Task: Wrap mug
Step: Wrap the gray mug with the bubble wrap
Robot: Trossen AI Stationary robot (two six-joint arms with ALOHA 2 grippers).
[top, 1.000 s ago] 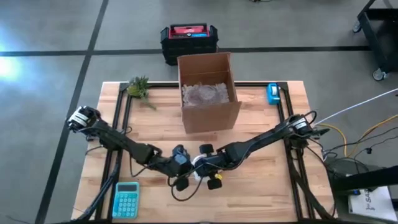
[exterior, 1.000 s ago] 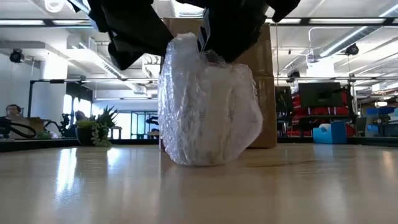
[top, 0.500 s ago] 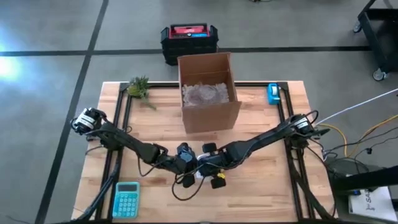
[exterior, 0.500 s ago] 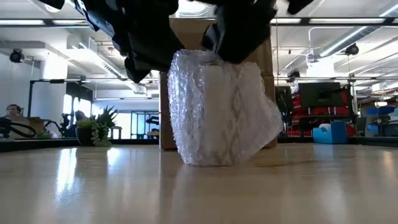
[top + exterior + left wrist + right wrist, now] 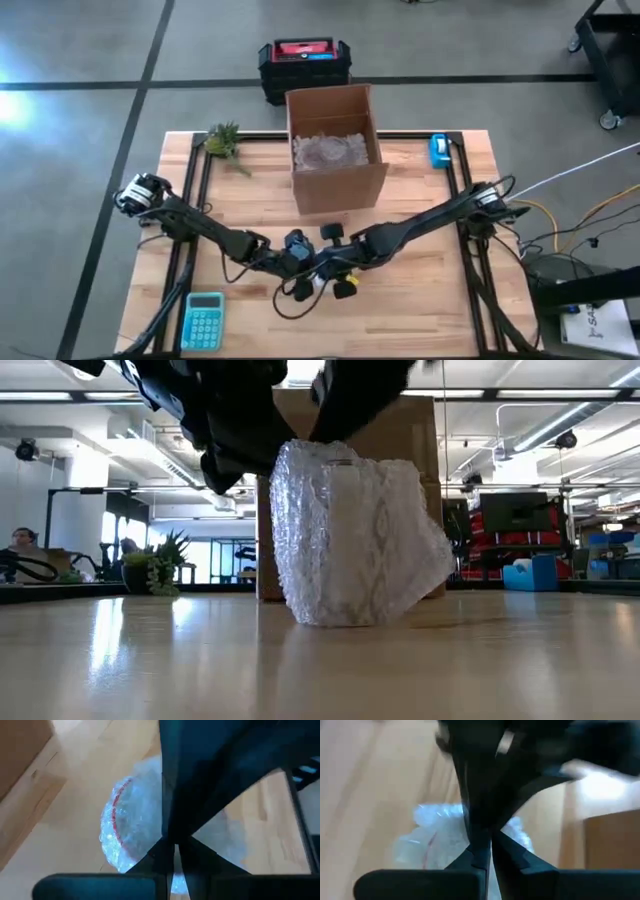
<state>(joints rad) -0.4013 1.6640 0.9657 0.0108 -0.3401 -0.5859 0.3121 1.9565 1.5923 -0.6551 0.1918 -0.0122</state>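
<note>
While the wooden table carries everything, its biggest load is the open cardboard box at the far middle, with crumpled bubble wrap lying inside. Both dark arms reach in from the two sides and meet near the front centre, over the mug. That mug stands on the tabletop in front of the box, fully bundled in bubble wrap; a red line shows through the plastic in the left wrist view. Left gripper sits on the bundle's left top, its fingers closed together with wrap behind them; whether it pinches the wrap I cannot tell. Right gripper is just above the bundle's top, fingers also pressed together. A teal calculator lies at the front left corner, a small plant at the far left, a blue object at the far right.
</note>
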